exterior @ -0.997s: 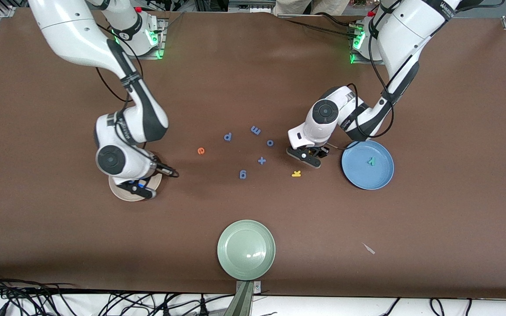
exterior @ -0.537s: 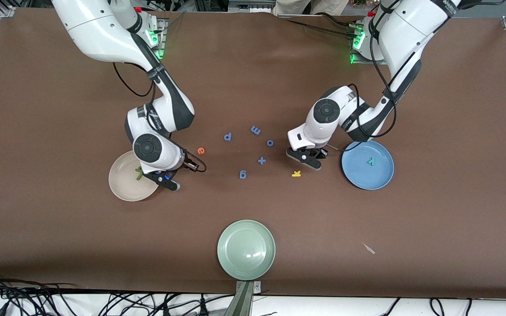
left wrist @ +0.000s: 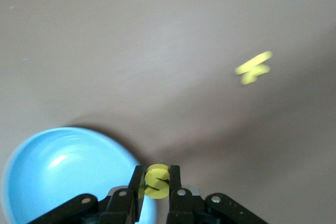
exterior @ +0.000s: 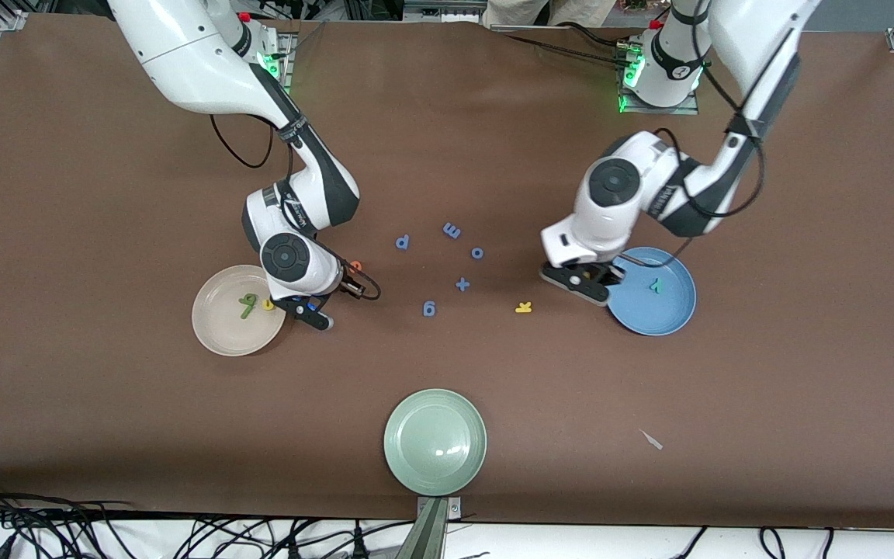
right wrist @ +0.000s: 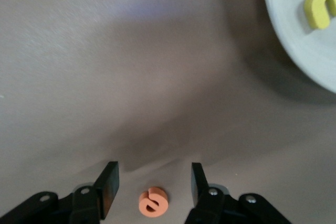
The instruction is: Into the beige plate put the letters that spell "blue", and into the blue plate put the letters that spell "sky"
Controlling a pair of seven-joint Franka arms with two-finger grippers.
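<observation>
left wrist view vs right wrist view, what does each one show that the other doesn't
Only the left wrist view shows the left gripper shut on the yellow s, the blue plate under it, and the yellow k on the table. Only the right wrist view shows the open right gripper around the orange e, plus the beige plate holding the yellow u. Both show the brown table.
</observation>
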